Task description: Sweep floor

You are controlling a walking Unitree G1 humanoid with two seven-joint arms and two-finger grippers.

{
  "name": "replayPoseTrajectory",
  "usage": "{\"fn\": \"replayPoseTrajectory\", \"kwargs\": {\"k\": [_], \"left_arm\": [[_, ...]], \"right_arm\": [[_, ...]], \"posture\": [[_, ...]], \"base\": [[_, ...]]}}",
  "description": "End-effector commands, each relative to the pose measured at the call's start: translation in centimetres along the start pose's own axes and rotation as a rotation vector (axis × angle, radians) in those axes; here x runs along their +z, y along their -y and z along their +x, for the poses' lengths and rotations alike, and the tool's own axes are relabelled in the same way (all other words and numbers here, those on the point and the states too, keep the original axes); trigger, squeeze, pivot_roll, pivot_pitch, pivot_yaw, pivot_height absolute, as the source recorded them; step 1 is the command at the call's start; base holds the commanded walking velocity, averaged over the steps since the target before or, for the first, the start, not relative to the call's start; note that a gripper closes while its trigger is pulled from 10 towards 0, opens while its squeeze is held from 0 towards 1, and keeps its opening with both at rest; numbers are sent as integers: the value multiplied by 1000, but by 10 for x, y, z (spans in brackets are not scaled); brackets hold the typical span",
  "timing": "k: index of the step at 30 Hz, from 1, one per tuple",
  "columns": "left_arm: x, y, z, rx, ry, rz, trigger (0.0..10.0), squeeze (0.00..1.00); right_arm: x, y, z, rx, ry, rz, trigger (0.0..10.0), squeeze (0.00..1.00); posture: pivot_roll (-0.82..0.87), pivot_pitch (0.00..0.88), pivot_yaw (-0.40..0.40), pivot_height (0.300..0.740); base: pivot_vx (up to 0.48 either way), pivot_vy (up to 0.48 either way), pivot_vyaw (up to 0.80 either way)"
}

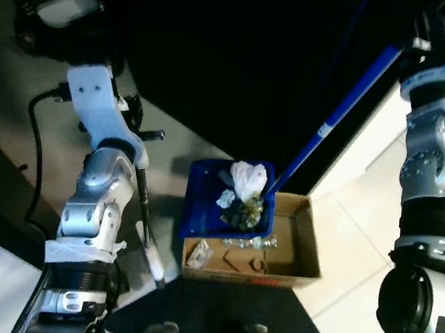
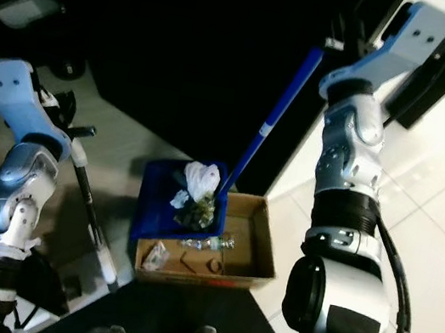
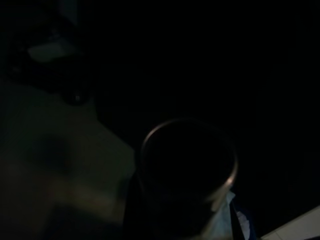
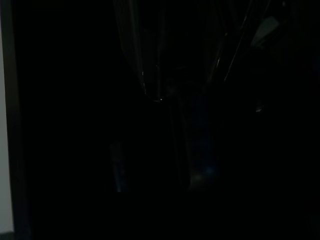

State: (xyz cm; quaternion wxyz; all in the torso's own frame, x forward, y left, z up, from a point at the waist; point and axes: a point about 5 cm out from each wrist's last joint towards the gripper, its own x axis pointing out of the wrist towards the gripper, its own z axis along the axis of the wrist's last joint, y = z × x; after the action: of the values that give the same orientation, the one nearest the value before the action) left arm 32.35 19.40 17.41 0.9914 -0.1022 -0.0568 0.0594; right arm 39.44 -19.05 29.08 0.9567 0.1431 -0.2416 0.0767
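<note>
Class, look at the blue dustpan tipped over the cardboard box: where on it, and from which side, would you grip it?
Probably by its long blue handle, well above the pan, coming from the robot's right. The handle rises slanted up and right, while the pan itself holds trash above the cardboard box.

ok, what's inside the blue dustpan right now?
The blue dustpan holds a crumpled white bag and a dark clump of debris, with the blue handle running down into it. Whatever lies beneath that pile is covered.
</note>
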Motion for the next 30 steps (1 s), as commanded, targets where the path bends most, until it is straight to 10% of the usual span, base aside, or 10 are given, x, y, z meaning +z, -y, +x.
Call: {"fn": "replayPoseTrajectory", "kwargs": {"k": [1,25,30], "left_arm": [[6,3,0,-25,31,9,10000,0],[2,-2,-1,-31,15,-6,10000,0],[2,-6,-6,-23,16,-1,10000,0]], "right_arm": [[12,5,2,-23,62,-5,10000,0],[-6,-11,-4,144,80,-377,10000,0],[-30,-48,-5,354,44,-493,10000,0]], "posture": [[22,76,5,740],[31,70,17,740],[57,84,15,740]], "base": [[0,0,0],[0,0,0],[0,0,0]]}}
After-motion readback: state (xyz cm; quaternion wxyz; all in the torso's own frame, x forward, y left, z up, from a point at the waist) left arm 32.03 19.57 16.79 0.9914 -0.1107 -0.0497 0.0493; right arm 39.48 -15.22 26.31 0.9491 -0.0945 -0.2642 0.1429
